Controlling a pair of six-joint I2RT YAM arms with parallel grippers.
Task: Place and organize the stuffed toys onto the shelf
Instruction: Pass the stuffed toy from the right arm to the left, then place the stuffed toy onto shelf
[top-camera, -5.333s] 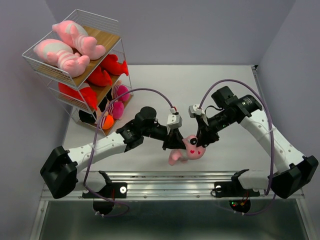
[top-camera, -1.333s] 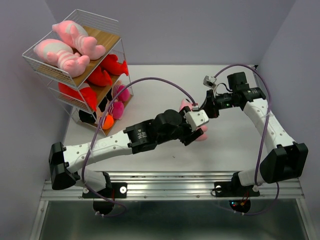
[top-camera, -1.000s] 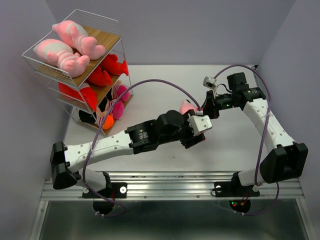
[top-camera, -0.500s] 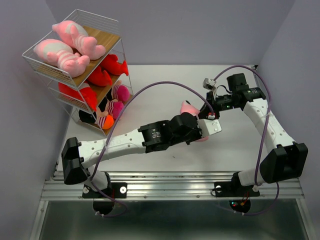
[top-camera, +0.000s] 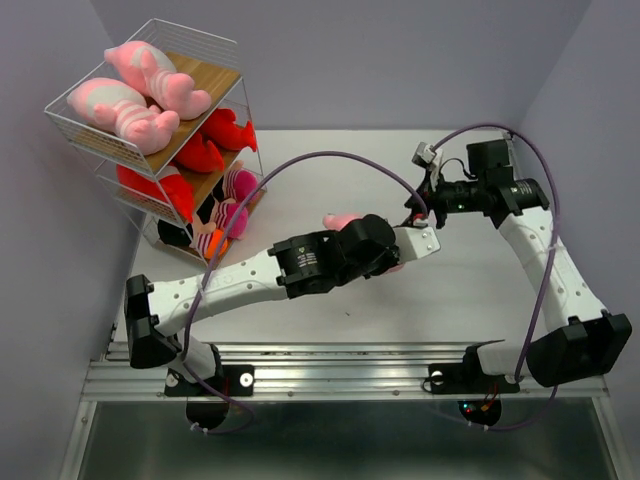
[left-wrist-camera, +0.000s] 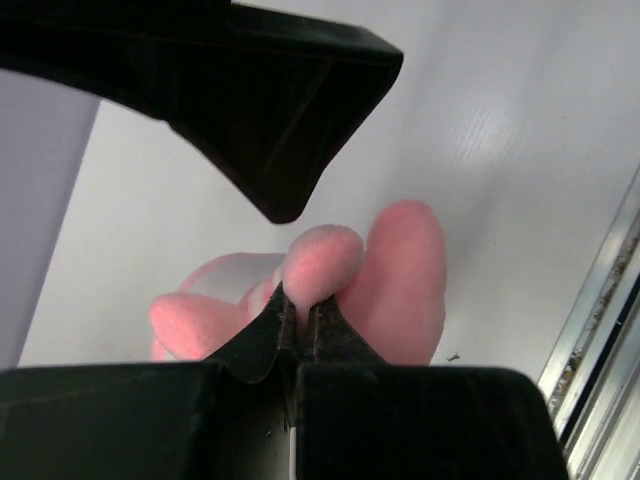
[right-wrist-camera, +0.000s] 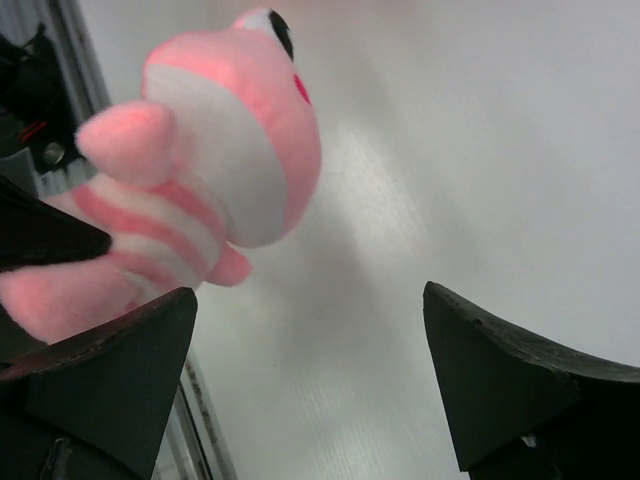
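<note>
Left pincer (left-wrist-camera: 297, 300): jaws pressed together on one small limb of a pink striped toy (left-wrist-camera: 400, 270); the limb's rounded end pokes out just past the fingertips.
Held toy: sits in the middle of the table (top-camera: 330, 160), mostly hidden under the left wrist in the top view, with pink showing at the wrist's far edge (top-camera: 340, 220). Its body lies beyond the left pincer's tips, and its white-and-pink face (right-wrist-camera: 220, 170) is turned away from the right pincer.
Right pincer (right-wrist-camera: 308, 295): jaws spread wide with nothing between them. The toy lies near its left finger, apart from both fingers.
Shelf (top-camera: 200, 45): stands at the far left of the table, well apart from the held toy.
Top tier: two pink striped animals (top-camera: 130, 110) lie side by side.
Middle tier: red toys (top-camera: 225, 130).
Bottom tier: pink-striped dolls (top-camera: 235, 185), partly hidden.
</note>
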